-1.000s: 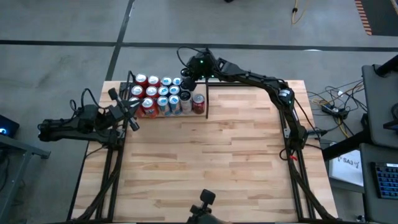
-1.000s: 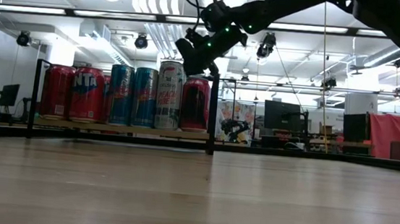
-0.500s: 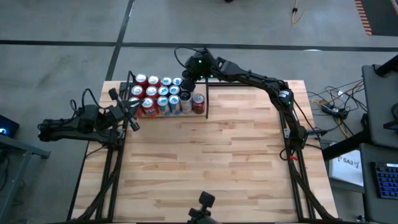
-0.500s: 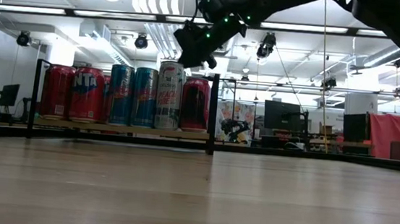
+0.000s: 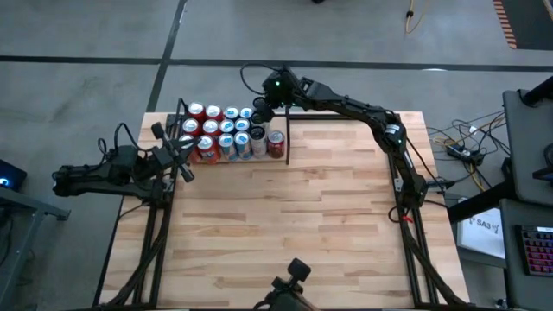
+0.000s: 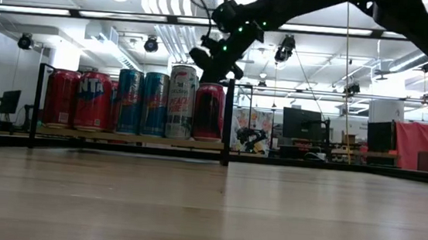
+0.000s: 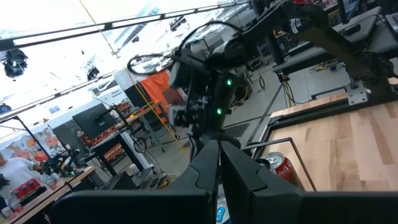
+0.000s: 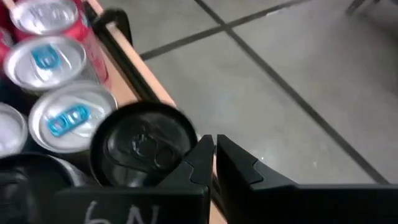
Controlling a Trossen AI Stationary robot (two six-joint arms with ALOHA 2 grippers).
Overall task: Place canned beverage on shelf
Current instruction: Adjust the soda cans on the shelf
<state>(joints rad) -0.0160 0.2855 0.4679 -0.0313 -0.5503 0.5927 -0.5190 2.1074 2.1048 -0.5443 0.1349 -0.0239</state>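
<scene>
Over the shelf's [image 5: 229, 130] back right corner the right gripper [image 5: 262, 108] is hovering with fingers pinched together, holding nothing; a black-topped can [image 8: 144, 144] is standing just below it among the packed cans [image 6: 126, 101]. Placement looks finished, so the next move is probably lifting clear without clipping the frame. At the bench's [image 5: 285, 225] left edge the left gripper [image 5: 177, 155] is waiting, fingers closed. Beyond are grey floor and a lit workshop.

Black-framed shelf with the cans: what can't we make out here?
- Back rows of cans on the black-framed shelf: low view, hidden behind the front row.
- Black-topped can: right wrist view, body out of sight, label unknown.
- Can labels: high view, too small.
- Right gripper contact with cans: high view, its own body covers it.
</scene>
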